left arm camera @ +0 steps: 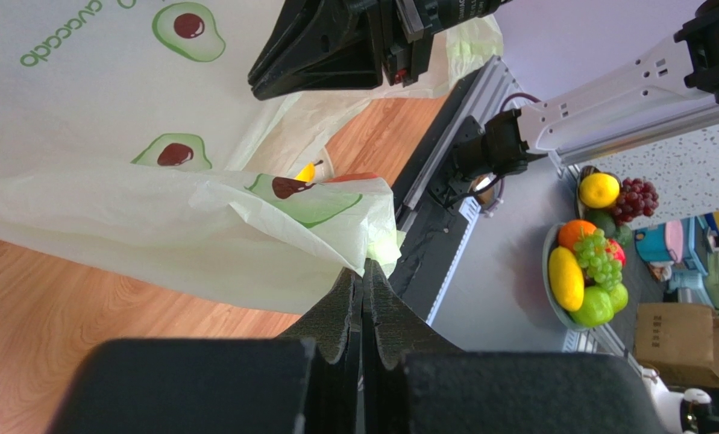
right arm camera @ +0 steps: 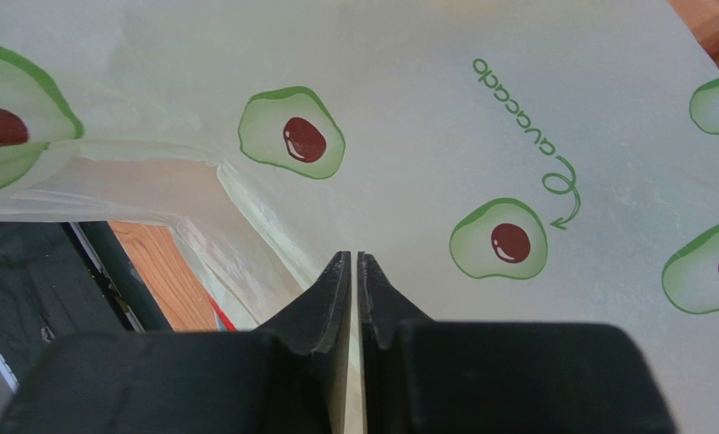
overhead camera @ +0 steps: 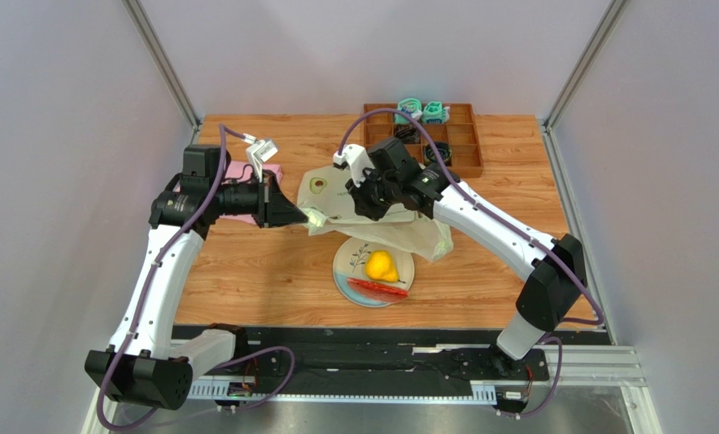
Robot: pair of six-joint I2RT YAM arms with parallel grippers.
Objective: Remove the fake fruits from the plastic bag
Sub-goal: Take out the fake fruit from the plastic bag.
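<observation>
The plastic bag (overhead camera: 408, 231), pale with avocado prints, hangs lifted over the middle of the table. My left gripper (overhead camera: 307, 217) is shut on the bag's left edge; in the left wrist view that gripper (left arm camera: 365, 267) pinches a crumpled corner of the bag (left arm camera: 109, 181). My right gripper (overhead camera: 372, 201) is just over the bag's top. In the right wrist view this gripper (right arm camera: 354, 256) has only a thin slit between its jaws, held just off the film (right arm camera: 426, 117). A yellow pear (overhead camera: 380, 265) and a red slice (overhead camera: 376, 289) lie on the plate (overhead camera: 343, 271) under the bag.
A brown wooden tray (overhead camera: 462, 136) with teal and black small items stands at the back right. A pink cloth (overhead camera: 241, 170) lies behind the left arm. Off the table, a bowl of fruit (left arm camera: 589, 262) shows in the left wrist view.
</observation>
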